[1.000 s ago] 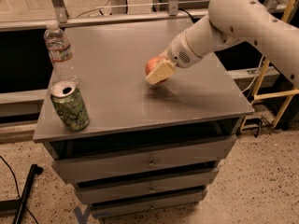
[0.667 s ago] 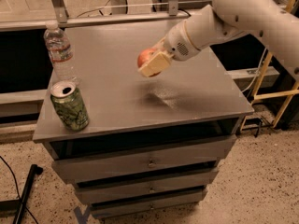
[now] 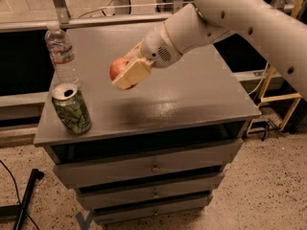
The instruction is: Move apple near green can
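Note:
The red apple is held in my gripper, lifted above the grey cabinet top. The cream fingers are shut on it, covering its right and lower side. The green can stands upright near the front left corner of the top, with its silver lid open. The apple hangs up and to the right of the can, about one can width away.
A clear plastic water bottle stands at the left edge behind the can. My white arm reaches in from the upper right. Drawers face the front. A yellow frame stands to the right on the speckled floor.
My gripper has carried the apple up off the cabinet top and leftward, from the middle right toward the can. The can and bottle have not moved.

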